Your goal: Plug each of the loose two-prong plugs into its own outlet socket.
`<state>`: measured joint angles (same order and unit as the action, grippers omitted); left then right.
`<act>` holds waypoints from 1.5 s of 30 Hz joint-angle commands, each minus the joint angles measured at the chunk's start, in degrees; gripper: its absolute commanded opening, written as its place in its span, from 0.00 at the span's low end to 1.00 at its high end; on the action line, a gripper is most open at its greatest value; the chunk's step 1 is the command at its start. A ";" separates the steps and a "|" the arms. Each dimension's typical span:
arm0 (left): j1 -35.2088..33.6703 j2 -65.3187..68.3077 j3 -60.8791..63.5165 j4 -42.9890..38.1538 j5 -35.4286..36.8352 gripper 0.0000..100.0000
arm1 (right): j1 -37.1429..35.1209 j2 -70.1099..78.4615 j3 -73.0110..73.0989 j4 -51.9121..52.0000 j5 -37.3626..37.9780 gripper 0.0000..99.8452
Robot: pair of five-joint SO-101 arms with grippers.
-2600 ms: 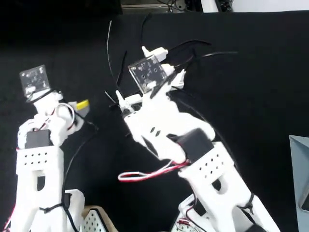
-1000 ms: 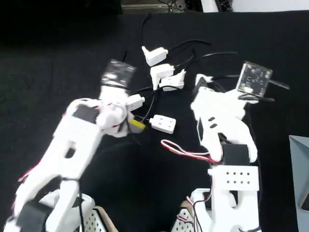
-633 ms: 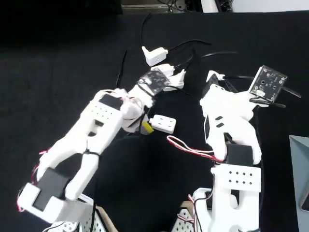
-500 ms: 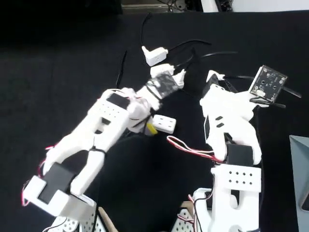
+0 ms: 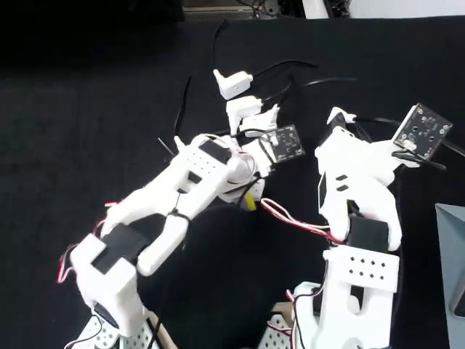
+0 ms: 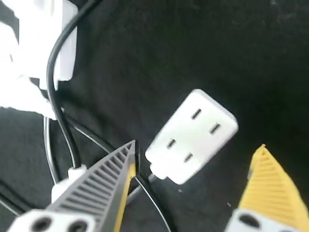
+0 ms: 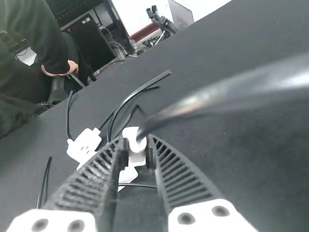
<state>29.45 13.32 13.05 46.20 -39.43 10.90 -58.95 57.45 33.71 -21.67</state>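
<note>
The table (image 5: 80,94) is covered in black. At its right edge sits a pale grey object (image 5: 451,263) (partly cut off). Beyond the far edge stands a dark cabinet (image 7: 95,30).

In the right wrist view the small white two-prong plug (image 7: 134,133) is largely hidden between the closed jaws of the right gripper (image 7: 137,145) and its black cable (image 7: 231,94) is blurred, while a grey flat-sided object (image 5: 452,269) is cut off by the high view's edge.

left arm (image 5: 167,211), right arm (image 5: 360,211): white shells, black servos (image 5: 367,233) | red-white leads (image 5: 294,220) | left claw (image 6: 198,146): grey finger (image 6: 96,188), yellow finger (image 6: 263,183)
</note>
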 commanded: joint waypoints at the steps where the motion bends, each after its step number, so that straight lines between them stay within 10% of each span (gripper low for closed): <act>1: 0.40 4.57 -7.78 -0.97 -0.97 0.32 | 1.14 -1.63 -0.66 -1.23 -0.70 0.01; 14: 1.19 3.69 -8.92 10.46 -0.53 0.05 | 1.14 -1.63 -0.40 -1.23 -0.79 0.01; 23: -2.07 -5.54 -5.85 23.74 11.60 0.04 | 0.70 -1.63 -0.31 -1.23 -0.79 0.01; 37: -19.12 -33.76 32.48 10.11 13.10 0.04 | -8.09 -1.27 -0.22 4.13 1.67 0.01; 45: -23.34 -42.73 43.47 6.07 2.55 0.07 | -17.32 -1.19 0.04 8.70 4.84 0.01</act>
<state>6.95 -26.24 55.25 53.67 -33.63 -2.90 -58.95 57.45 41.27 -18.59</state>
